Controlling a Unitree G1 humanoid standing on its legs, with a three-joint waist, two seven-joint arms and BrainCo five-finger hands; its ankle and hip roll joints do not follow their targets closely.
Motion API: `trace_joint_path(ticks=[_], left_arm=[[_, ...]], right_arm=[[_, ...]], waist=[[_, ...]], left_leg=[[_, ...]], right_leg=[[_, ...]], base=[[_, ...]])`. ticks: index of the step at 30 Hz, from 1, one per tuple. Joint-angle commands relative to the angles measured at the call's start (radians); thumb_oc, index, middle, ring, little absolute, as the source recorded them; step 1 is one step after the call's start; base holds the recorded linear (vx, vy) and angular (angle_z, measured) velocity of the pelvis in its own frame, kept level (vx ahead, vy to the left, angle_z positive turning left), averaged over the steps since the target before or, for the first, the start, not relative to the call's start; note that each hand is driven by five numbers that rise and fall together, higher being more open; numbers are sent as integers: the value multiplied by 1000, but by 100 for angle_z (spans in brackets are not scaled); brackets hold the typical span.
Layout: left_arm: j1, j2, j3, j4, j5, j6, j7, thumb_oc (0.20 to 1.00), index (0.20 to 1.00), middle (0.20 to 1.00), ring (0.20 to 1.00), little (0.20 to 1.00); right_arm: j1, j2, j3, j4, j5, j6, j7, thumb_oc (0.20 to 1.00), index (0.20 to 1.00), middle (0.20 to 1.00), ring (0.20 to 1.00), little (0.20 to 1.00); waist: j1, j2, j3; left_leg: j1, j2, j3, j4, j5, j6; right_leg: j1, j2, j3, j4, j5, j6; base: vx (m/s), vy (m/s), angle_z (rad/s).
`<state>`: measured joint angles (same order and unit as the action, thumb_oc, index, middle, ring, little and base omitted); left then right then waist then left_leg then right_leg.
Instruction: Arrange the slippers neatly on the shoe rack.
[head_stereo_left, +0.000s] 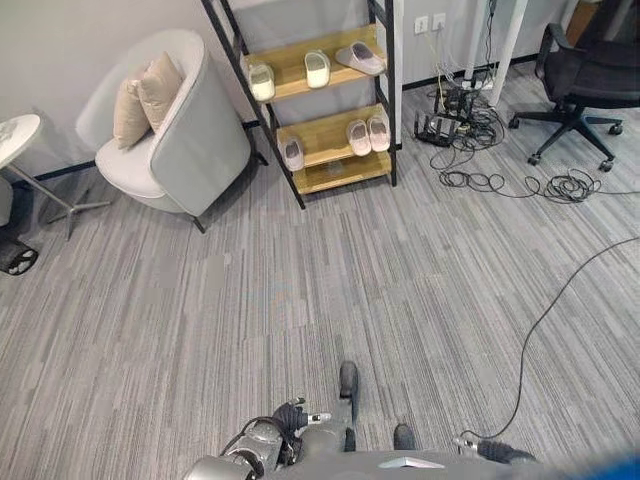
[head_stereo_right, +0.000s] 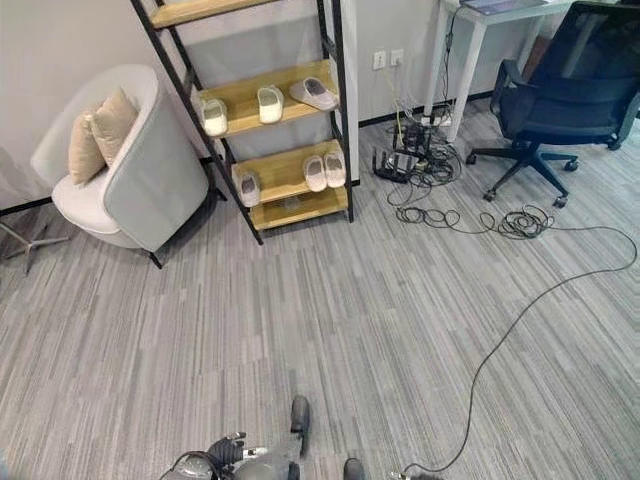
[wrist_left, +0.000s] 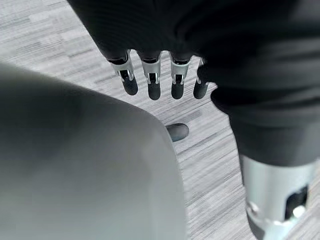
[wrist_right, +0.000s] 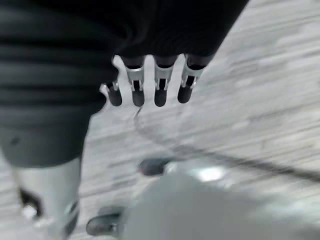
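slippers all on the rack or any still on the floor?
All on the rack: three slippers on the upper shelf, three on the lower shelf. None on the carpet.

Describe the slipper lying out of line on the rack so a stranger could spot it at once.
Find the shoe rack against the wall, right of the armchair. On the shelf holding three slippers, take the rightmost slipper. Its neighbours point straight out; this greyish one lies turned sideways.

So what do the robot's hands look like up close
Both match. The left hand and the right hand each have a dark ribbed cover over the back and wrist, with a row of silver fingers ending in rounded dark tips. The forearm sections are silver-grey.
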<state>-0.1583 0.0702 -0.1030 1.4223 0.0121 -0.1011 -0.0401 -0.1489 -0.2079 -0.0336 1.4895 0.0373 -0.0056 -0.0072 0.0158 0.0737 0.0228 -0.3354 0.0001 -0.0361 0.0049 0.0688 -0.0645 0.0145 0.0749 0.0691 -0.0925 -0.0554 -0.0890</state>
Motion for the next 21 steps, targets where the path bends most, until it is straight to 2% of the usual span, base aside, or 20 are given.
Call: trace_joint_path(ticks=[1,2,3,4,5,6,7,8,9,10,11,12,14,16,17,18,19,21], left_arm=[[80,37,-28,93,16,24,16,1000,1000,1000,1000,1000],[80,38,-28,93,16,24,16,1000,1000,1000,1000,1000],[74,42,-23,96,17,29,24,1000,1000,1000,1000,1000],[49,52,-19,97,24,40,34,1000,1000,1000,1000,1000],[40,51,-18,89,27,46,34,1000,1000,1000,1000,1000],[21,47,-14,74,23,49,39,1000,1000,1000,1000,1000],[7,48,-13,66,23,50,44,1000,1000,1000,1000,1000],[-10,46,-11,49,20,48,52,1000,1000,1000,1000,1000],[-10,46,-11,49,21,48,52,1000,1000,1000,1000,1000],[-12,39,-22,44,32,39,69,1000,1000,1000,1000,1000],[-10,29,-18,50,24,32,83,1000,1000,1000,1000,1000],[-14,24,-14,58,21,31,88,1000,1000,1000,1000,1000],[-17,16,-31,97,31,33,105,1000,1000,1000,1000,1000],[-7,11,-44,112,41,35,111,1000,1000,1000,1000,1000],[0,8,-48,127,44,41,116,1000,1000,1000,1000,1000],[7,9,-47,129,42,42,120,1000,1000,1000,1000,1000],[24,9,-50,139,47,43,127,1000,1000,1000,1000,1000],[33,9,-49,145,51,46,132,1000,1000,1000,1000,1000]], right_arm=[[103,64,-20,-30,-4,-23,3,1000,1000,1000,1000,1000],[103,65,-20,-31,-4,-23,3,1000,1000,1000,1000,1000],[93,77,-1,-36,-19,-25,2,1000,1000,1000,1000,1000],[70,87,30,-45,-44,-23,-1,1000,1000,1000,1000,1000],[55,89,40,-57,-51,-22,-1,1000,1000,1000,1000,1000],[30,92,41,-88,-49,-27,-1,1000,1000,1000,1000,1000],[18,90,38,-111,-43,-34,-2,1000,1000,1000,1000,1000],[6,86,41,-140,-40,-40,-9,1000,1000,1000,1000,1000],[6,86,41,-140,-40,-40,-9,1000,1000,1000,1000,1000],[9,91,44,-142,-46,-41,-18,1000,1000,1000,1000,1000],[9,92,50,-132,-55,-43,-28,1000,1000,1000,1000,1000],[12,90,52,-125,-57,-43,-32,1000,1000,1000,1000,1000],[46,82,34,-106,-55,-48,-42,1000,1000,1000,1000,1000],[73,77,12,-88,-46,-49,-47,1000,1000,1000,1000,1000],[100,72,-11,-68,-36,-48,-46,1000,1000,1000,1000,1000],[112,73,-19,-62,-32,-48,-45,1000,1000,1000,1000,1000],[136,71,-26,-40,-31,-42,-45,1000,1000,1000,1000,1000],[140,71,-31,-25,-30,-35,-45,1000,1000,1000,1000,1000]], waist=[[7,-61,-106],[7,-63,-105],[13,-75,-110],[19,-94,-120],[24,-95,-127],[26,-92,-128],[26,-87,-128],[18,-78,-122],[21,-76,-125],[16,-87,-113],[10,-78,-95],[-1,-72,-80],[-36,-74,-69],[-53,-79,-70],[-68,-84,-74],[-75,-84,-78],[-82,-85,-89],[-82,-88,-98]], left_leg=[[16,-43,-2,101,18,67],[17,-44,-2,102,17,67],[30,-52,1,108,4,77],[45,-70,2,114,-22,93],[50,-71,-1,111,-30,98],[47,-71,-1,115,-47,109],[44,-68,2,118,-55,116],[76,-62,1,104,-72,125],[73,-58,3,103,-71,124],[110,-62,9,96,-101,132],[135,-51,6,93,-118,134],[153,-52,-4,95,-129,135],[216,-71,-39,93,-174,133],[256,-77,-57,93,-206,129],[297,-77,-79,91,-231,124],[319,-74,-95,86,-240,119],[353,-61,-126,70,-248,108],[365,-55,-131,67,-255,106]], right_leg=[[75,-98,10,108,-83,110],[76,-99,10,109,-85,111],[70,-104,5,159,-90,130],[49,-113,-10,244,-79,170],[15,-117,-17,302,-47,187],[-74,-133,-40,478,55,216],[-116,-139,-63,559,89,216],[-204,-195,-131,612,85,194],[-208,-191,-130,608,90,193],[-212,-258,-207,468,87,172],[-259,-270,-218,401,102,181],[-278,-268,-207,377,106,187],[-325,-252,-104,258,146,201],[-339,-246,-23,199,180,215],[-356,-237,34,159,221,228],[-362,-225,57,161,234,230],[-344,-199,97,185,218,226],[-334,-195,96,193,207,216]], base=[[381,111,-38],[367,122,1],[319,125,0],[387,155,-5],[380,171,-21],[230,138,-17],[306,218,-3],[196,158,1],[322,144,3],[315,18,-2],[397,18,8],[424,-46,3],[435,-67,2],[416,-114,31],[462,-170,61],[530,-259,95],[298,-169,81],[259,-204,65]])
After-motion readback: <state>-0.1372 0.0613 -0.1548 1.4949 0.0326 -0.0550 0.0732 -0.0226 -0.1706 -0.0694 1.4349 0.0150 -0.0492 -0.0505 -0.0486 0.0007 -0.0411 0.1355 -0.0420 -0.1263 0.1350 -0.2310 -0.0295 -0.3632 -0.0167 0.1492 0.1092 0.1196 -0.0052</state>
